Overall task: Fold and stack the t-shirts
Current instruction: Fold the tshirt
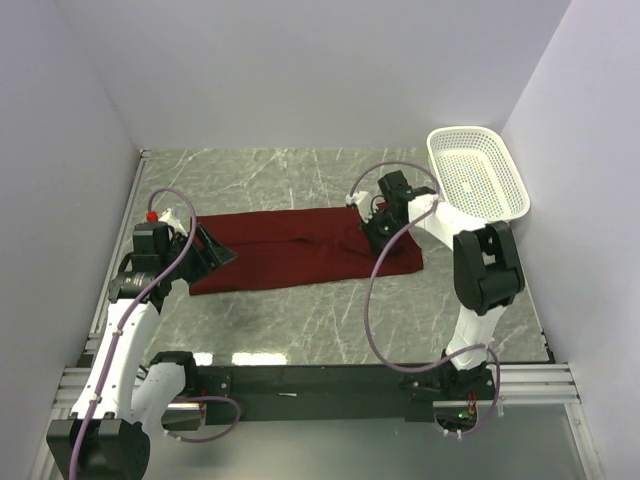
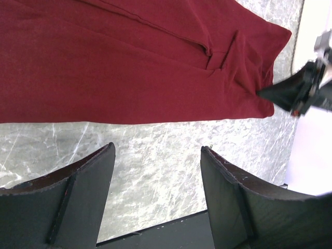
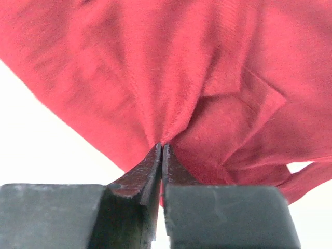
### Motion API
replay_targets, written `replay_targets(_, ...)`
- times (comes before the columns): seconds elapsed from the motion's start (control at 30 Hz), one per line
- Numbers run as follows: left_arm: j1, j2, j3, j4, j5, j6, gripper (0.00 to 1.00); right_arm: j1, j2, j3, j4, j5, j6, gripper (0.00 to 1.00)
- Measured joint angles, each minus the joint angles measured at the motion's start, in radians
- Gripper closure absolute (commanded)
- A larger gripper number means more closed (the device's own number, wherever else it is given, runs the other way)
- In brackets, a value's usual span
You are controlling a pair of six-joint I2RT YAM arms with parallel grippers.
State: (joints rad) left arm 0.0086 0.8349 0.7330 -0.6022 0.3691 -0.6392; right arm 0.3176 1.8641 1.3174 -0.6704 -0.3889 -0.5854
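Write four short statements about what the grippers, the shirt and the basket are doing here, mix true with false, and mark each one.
1. The right gripper is shut on a fold of the dark red cotton t-shirt. True.
2. The left gripper is clamped on the shirt's edge. False: its jaws stand open over the grey marble-patterned table, beside the shirt and holding nothing.
3. The white perforated plastic basket stands at the far left corner. False: it stands at the far right corner, beyond the right arm.
4. The t-shirt lies as a long band across the table between the two arms. True.
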Motion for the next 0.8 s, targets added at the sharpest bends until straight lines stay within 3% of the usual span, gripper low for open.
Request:
replay_targets(0.1, 0.0, 0.0, 0.0, 0.002, 0.002, 0.0, 0.28, 0.029, -0.06, -0.069, -0.003, -0.011, -0.027, 0.63)
replay_targets(0.17, 0.0, 0.0, 0.0, 0.006, 0.004, -0.001, 0.28, 0.043, -0.079, -0.09, -0.005, -0.023, -0.03, 0.58)
replay_targets(0.53, 0.0, 0.0, 0.0, 0.007, 0.004, 0.0, 0.28, -0.109, -0.089, 0.069, 0.048, -0.064, 0.117, 0.63)
replay_targets(0.8, 0.0, 0.0, 0.0, 0.007, 0.004, 0.0, 0.28, -0.108, -0.056, 0.076, 0.049, -0.068, 0.171, 0.58)
